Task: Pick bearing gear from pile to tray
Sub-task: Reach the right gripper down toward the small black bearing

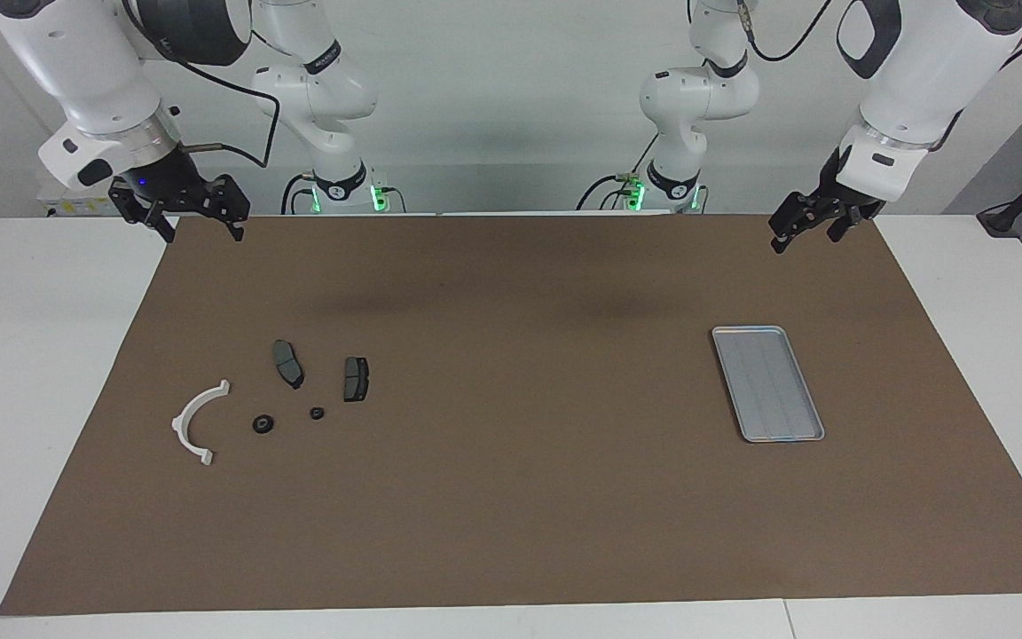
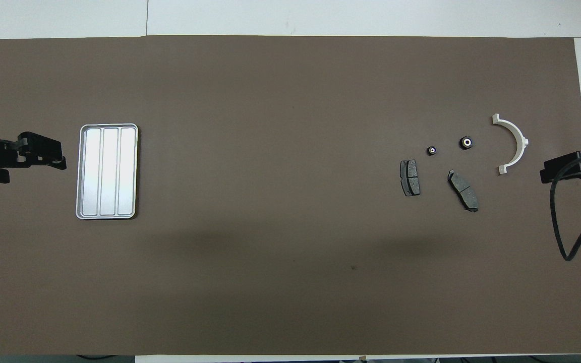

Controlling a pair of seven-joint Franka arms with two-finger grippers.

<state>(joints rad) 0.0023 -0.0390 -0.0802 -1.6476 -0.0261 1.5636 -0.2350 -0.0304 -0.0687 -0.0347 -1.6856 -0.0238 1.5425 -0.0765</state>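
Both arms wait, raised over the left and right ends of the mat; parts untouched.
Your right gripper (image 1: 196,222) has fingers spread, holding nothing; left gripper (image 1: 808,226) fingers: spread too. On the tabletop: two pads (image 1: 289,362), then two black gears (image 1: 263,424) beside the white bracket (image 1: 196,422). Tray (image 1: 767,384) sits well apart, at the left arm's end.

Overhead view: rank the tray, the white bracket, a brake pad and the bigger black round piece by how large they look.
Largest to smallest:
1. tray
2. white bracket
3. brake pad, somewhat shorter than the bracket's span; the second pad looks about alike
4. bigger black round piece
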